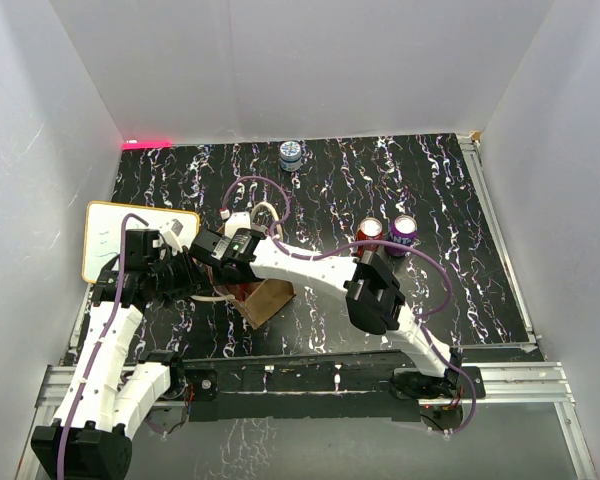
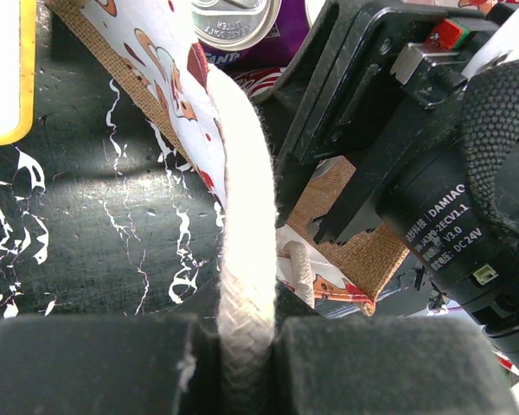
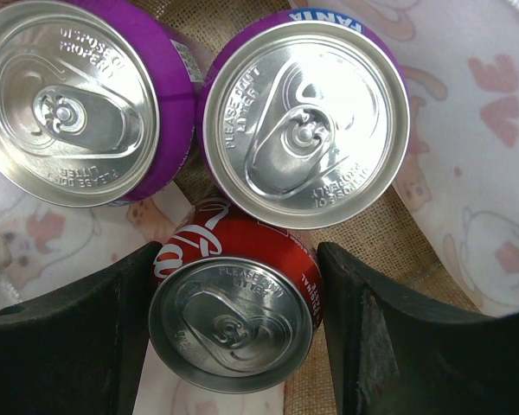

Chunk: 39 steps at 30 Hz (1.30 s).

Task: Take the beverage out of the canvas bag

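The canvas bag [image 1: 269, 300] stands between the two arms, a tan burlap tote with a printed lining [image 3: 484, 130]. My left gripper [image 2: 246, 363] is shut on its cream rope handle [image 2: 242, 173]. My right gripper [image 3: 238, 285] reaches down into the bag, its black fingers [image 3: 69, 346] pressed against both sides of a red cola can [image 3: 233, 324]. Two purple soda cans [image 3: 65, 99] [image 3: 307, 121] stand upright beside it in the bag. In the top view the right gripper's tips are hidden inside the bag.
A red can [image 1: 369, 232] and a purple can [image 1: 403, 232] stand on the black marbled table to the right. A small blue-and-white can [image 1: 291, 154] sits at the back. A white board with a yellow edge [image 1: 105, 235] lies at the left.
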Motion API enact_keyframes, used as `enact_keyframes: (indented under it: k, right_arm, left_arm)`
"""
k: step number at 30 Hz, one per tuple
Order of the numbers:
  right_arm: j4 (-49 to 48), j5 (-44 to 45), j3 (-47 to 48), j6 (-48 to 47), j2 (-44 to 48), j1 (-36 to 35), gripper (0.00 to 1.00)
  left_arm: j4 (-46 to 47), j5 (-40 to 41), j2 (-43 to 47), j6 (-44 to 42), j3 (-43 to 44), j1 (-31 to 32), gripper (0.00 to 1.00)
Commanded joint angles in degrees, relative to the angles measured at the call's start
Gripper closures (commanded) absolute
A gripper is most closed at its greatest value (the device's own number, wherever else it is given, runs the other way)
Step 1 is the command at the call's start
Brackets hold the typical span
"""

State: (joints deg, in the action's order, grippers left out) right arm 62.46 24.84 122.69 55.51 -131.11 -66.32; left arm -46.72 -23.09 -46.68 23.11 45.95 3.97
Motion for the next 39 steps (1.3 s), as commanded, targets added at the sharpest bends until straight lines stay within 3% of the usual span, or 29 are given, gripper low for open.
enact_keyframes:
  k: [1,8,14,39]
  right_arm:
    - [1.3,0.9,2.6,-1.0,2.3,0.0,0.61]
    - [1.8,2.5,3.4,-1.3,5.0,0.0,0.65]
    - [0.1,3.6,2.9,-5.2,8.6,0.0,0.88]
    - [-33.6,-5.4,-29.3,-26.0,41.9,0.0,0.93]
  left_arm:
    - [-0.1,-1.4,0.5,-0.5,-0.2,-0.9,1.00]
    - [-0.2,-1.4,0.3,-0.6,-0.3,-1.0,1.00]
    - [-0.1,-1.6,0.2,-0.7,-0.3,-1.3,1.00]
    - [0.0,-2.1,0.2,-0.9,-0.4,-1.9,1.00]
